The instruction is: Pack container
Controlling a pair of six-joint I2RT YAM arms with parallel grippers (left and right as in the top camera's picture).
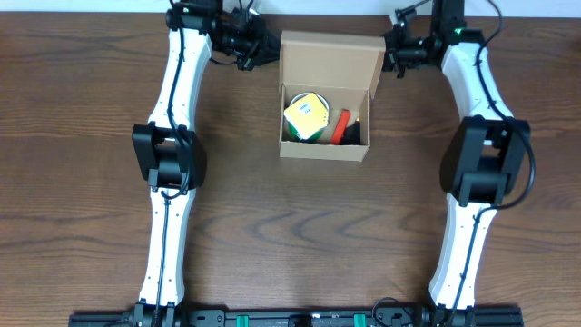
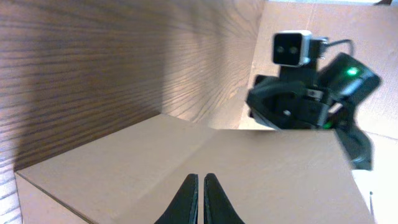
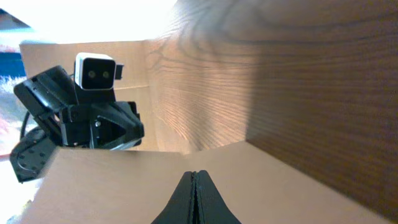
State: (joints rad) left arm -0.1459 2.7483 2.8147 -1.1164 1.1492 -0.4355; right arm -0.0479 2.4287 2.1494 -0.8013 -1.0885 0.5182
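Box (image 1: 324, 151) of plain tan cardboard sits near the middle of the desk's (image 1: 91, 227) far edge. Its flap (image 1: 329, 56) is thrown open and leans back toward that edge. Inside lie a yellow-topped roll (image 1: 306, 116) on the left and a red item (image 1: 340, 125) on the right, with something dark beside the red item that is too small to make out.

The flap's long axis runs left to right, parallel to the far edge, and its hinge is on the box's far wall. The left gripper (image 1: 263, 47) sits just beside the flap's left end and the right gripper (image 1: 390, 52) just beside its right end, so the two arms face each other across the cardboard. Neither is clearly nearer; the flap lies between them, inward from each.

Both grippers have their fingers pressed together and hold nothing. In each wrist view the closed tips point along the flap's broad face, with the opposite arm in sight beyond it. Whether the tips touch the cardboard or hang just off it cannot be told.

The box looks filled and the lid not yet down. Judging by that, the coming move is to swing the flap toward the desk's near edge, over the opening. With an arm at each end, either one could nudge it, or both could do so together.
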